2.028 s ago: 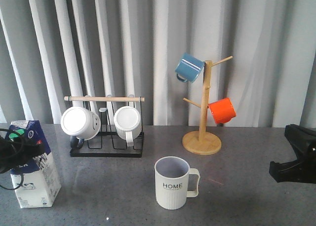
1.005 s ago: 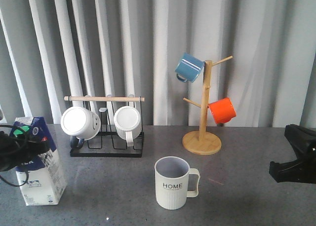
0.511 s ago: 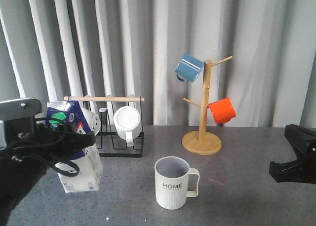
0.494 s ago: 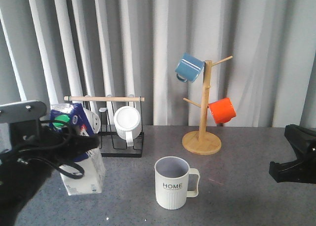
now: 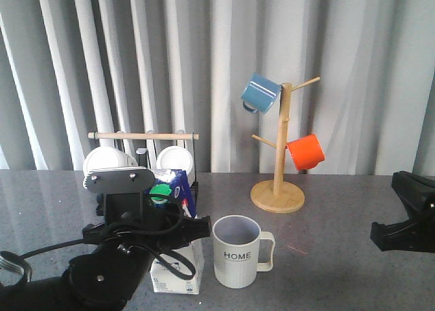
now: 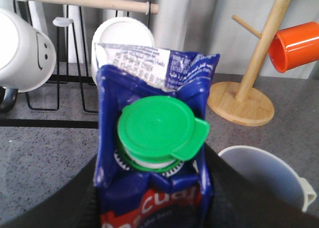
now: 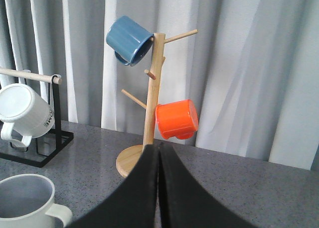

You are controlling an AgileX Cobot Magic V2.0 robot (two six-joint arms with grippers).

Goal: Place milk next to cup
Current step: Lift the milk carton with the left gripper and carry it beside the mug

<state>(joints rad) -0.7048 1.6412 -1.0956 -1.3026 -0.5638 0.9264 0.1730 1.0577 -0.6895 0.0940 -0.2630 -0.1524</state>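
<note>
grey speckled desk (image 5: pixel 340 257), pale pleated curtain (image 5: pixel 380 66) across the whole back. at the rear: a black wire rack (image 5: pixel 194 189) with a wooden bar and white mugs (image 6: pixel 22 54), and a wooden mug tree (image 5: pixel 279 189) carrying a blue mug (image 5: pixel 260 92) and an orange mug (image 5: pixel 306 152).

front view: our left arm (image 5: pixel 115 257) covers most of the milk (image 5: pixel 178 257); only its blue top, green cap and white lower edge show. carton is upright, just left of the cup (image 5: pixel 236 251), near it; we can't tell whether it rests on the desk.

left wrist view gives what the front hides: gable top crumpled, green round cap (image 6: pixel 157 131) facing the camera, red band with partial lettering below, dark jaws pressed on both sides of the carton, so the left gripper (image 6: pixel 149 208) is clamped on the milk. cup rim sits just beside it.

right wrist view: right gripper (image 7: pixel 159 188) jaws closed together, holding nothing, well apart from the carton. the milk doesn't show there.

cup: cream, ribbed, black "home", handle away from the carton.
</note>
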